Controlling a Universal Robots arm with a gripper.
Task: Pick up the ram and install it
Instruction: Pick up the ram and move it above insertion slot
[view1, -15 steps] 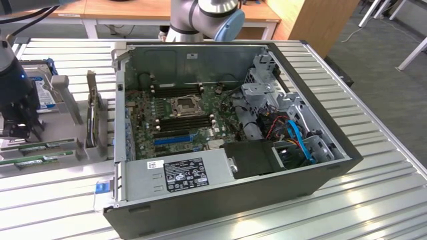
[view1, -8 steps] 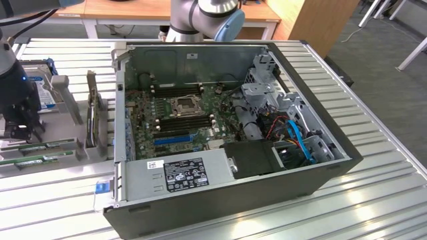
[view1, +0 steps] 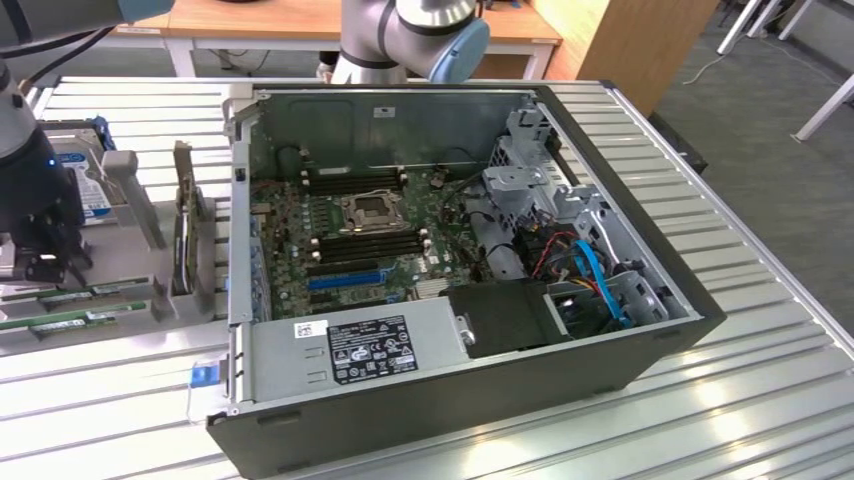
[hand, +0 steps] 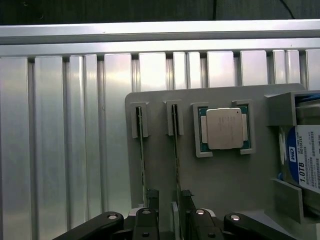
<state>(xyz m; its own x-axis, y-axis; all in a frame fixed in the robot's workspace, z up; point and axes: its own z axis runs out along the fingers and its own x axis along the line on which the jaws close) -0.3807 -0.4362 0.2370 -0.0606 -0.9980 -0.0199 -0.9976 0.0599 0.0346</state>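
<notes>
Two ram sticks stand on edge in slots of a grey holder (hand: 225, 180). From above each shows as a thin line: one ram stick (hand: 176, 165) runs between my fingertips, the other ram stick (hand: 142, 165) lies just outside them. My gripper (hand: 169, 200) is open and straddles the first stick with a gap on each side. In the exterior view the gripper (view1: 44, 265) hangs low at the far left, over the green ram sticks (view1: 80, 295). The open computer case (view1: 641, 360) holds the motherboard with black memory slots (view1: 358, 244).
A silver processor chip (hand: 223, 128) sits in a pocket of the holder beside the sticks. A hard drive (hand: 306, 160) stands past it, and a dark expansion card (view1: 187, 230) stands upright between the holder and the case. The table (hand: 65, 140) is ribbed metal.
</notes>
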